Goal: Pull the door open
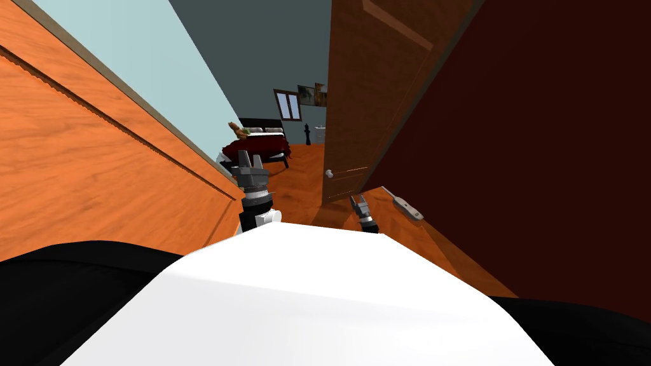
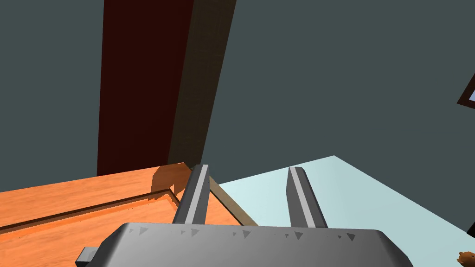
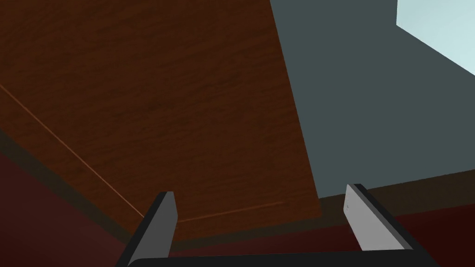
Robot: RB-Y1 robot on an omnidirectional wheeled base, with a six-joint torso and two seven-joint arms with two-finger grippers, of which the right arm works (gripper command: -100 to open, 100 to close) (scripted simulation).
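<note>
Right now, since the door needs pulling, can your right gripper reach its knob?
Probably yes: the right gripper, open, looks near the knob on the door, with nothing between them.

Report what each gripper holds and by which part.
Nothing is held. The left gripper and the right gripper are both open and empty, clear of the door knob.

left hand (image 2: 248, 169) fingers apart | right hand (image 3: 259, 191) fingers apart | both pointing forward
</note>
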